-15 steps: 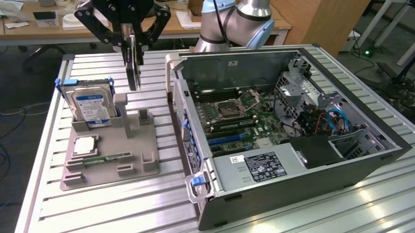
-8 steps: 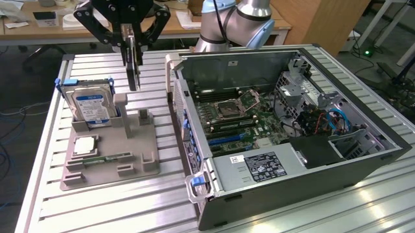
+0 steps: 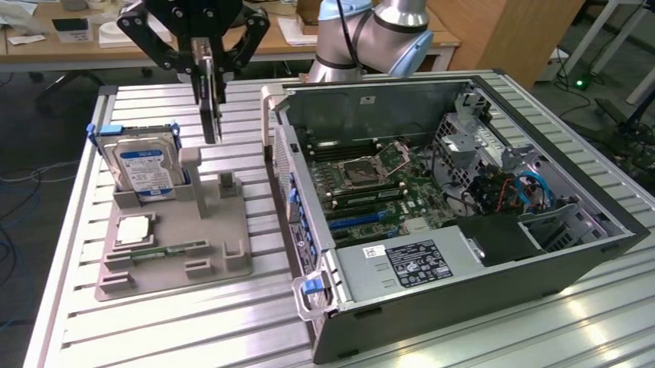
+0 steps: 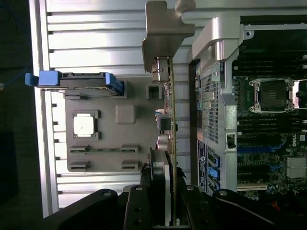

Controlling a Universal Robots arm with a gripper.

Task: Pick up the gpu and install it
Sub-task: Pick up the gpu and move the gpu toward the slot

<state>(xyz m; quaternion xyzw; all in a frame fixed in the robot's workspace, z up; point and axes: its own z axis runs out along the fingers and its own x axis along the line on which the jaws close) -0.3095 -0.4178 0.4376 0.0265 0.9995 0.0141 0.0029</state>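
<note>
Aluminium table [image 3: 153, 330]; gpu [image 3: 212, 115] in closed end effector [image 3: 208, 67] above grey tray [image 3: 205, 234] with hard drive [image 3: 149, 170]

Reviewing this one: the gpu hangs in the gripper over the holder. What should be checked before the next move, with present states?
1. gripper shut on the gpu: ok.
2. gpu apart from the grey holder, hanging above it: ok.
3. gpu upright, edge-on: ok.
4. computer case open, motherboard exposed: ok.
5. hard drive standing in the holder, apart from gpu: ok.
6. Card slot free of obstruction: cannot tell.
</note>
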